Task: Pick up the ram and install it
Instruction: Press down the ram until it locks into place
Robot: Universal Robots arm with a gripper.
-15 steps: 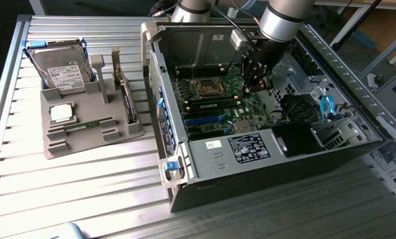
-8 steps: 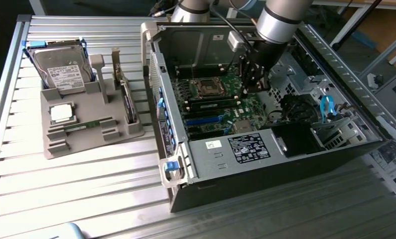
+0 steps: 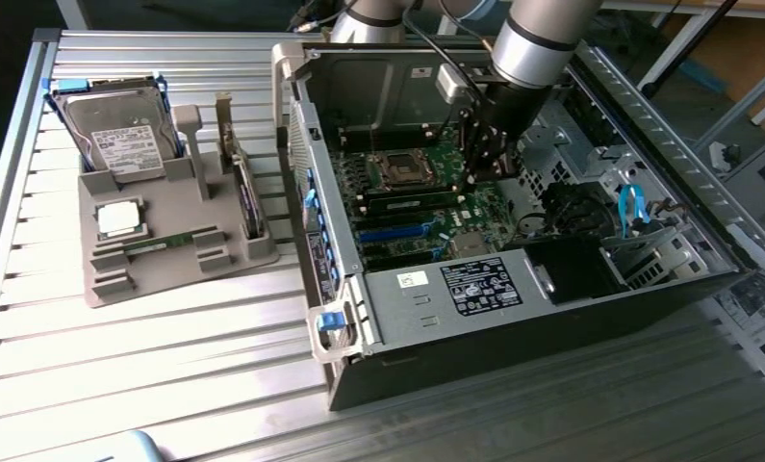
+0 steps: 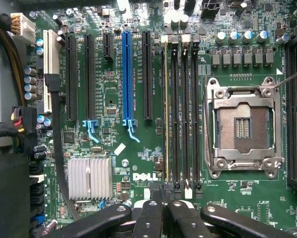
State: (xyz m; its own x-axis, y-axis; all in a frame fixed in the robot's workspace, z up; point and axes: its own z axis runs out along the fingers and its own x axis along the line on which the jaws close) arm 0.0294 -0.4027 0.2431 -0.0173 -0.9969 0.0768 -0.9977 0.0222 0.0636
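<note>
The ram (image 4: 166,114), a thin green stick seen edge-on, stands in the memory slot nearest the blue-tabbed expansion slots on the motherboard (image 4: 113,89). My gripper (image 4: 163,210) is shut, its black fingertips together just past one end of that slot. I cannot tell whether they touch the stick. In the exterior view my gripper (image 3: 485,166) hangs inside the open computer case (image 3: 485,289), over the memory slots beside the CPU socket (image 3: 401,171). Another green stick (image 3: 164,243) lies in the grey holder (image 3: 113,279) outside the case.
The holder also carries a hard drive (image 3: 119,135), a square silver chip (image 3: 119,218) and an upright expansion card (image 3: 243,188). Beside the ram are three empty black slots (image 4: 184,114) and the open CPU socket (image 4: 243,129). Cables and black parts crowd the case's right end.
</note>
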